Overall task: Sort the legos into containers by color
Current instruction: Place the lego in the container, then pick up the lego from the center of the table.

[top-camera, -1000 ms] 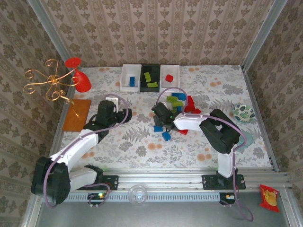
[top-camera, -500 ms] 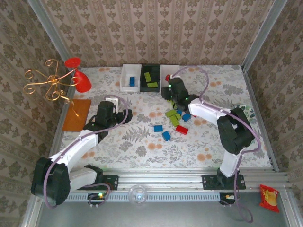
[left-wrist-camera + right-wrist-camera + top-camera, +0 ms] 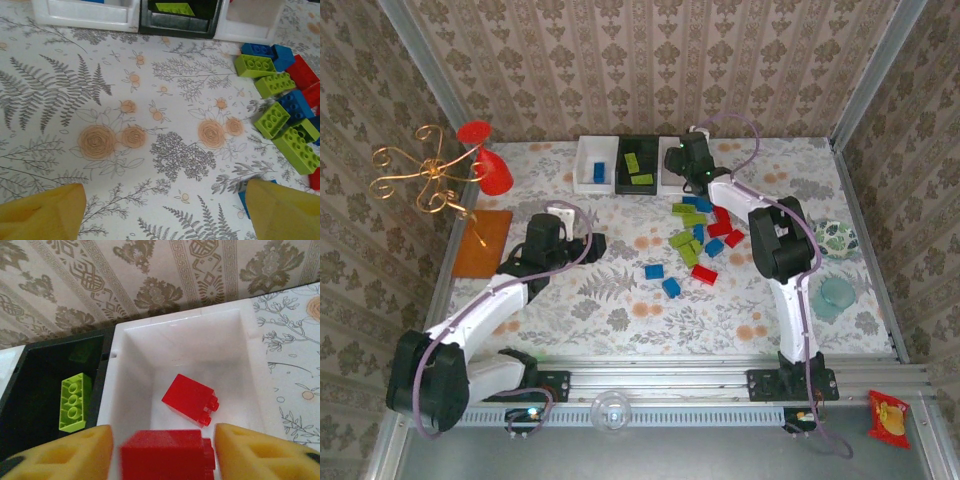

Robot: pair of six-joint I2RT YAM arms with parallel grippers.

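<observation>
My left gripper (image 3: 162, 192) hangs low over the flowered tablecloth (image 3: 100, 100). Its yellow fingers (image 3: 45, 212) are spread wide with nothing between them. Just ahead and to the right lie the loose legos (image 3: 700, 238), a heap of lime, blue and red bricks. Two blue bricks sit a little nearer me, apart from the heap.

Farther on, my right gripper (image 3: 162, 432) reaches over the right white bin (image 3: 200, 335). Its fingers (image 3: 250, 455) are parted slightly wider than the red brick (image 3: 167, 452) between them. A sliver of bin shows beside the left finger, so I have no clamp on it, and the brick looks blurred.

Deeper in that bin lies a second red brick (image 3: 189, 399), tipped on its side. The black bin (image 3: 30, 370) touches this one and holds a lime brick (image 3: 75, 402), hollow side showing; from above I see two lime pieces there. At the row's far-left end, the left white bin (image 3: 582, 150) holds one blue brick (image 3: 599, 172).
</observation>
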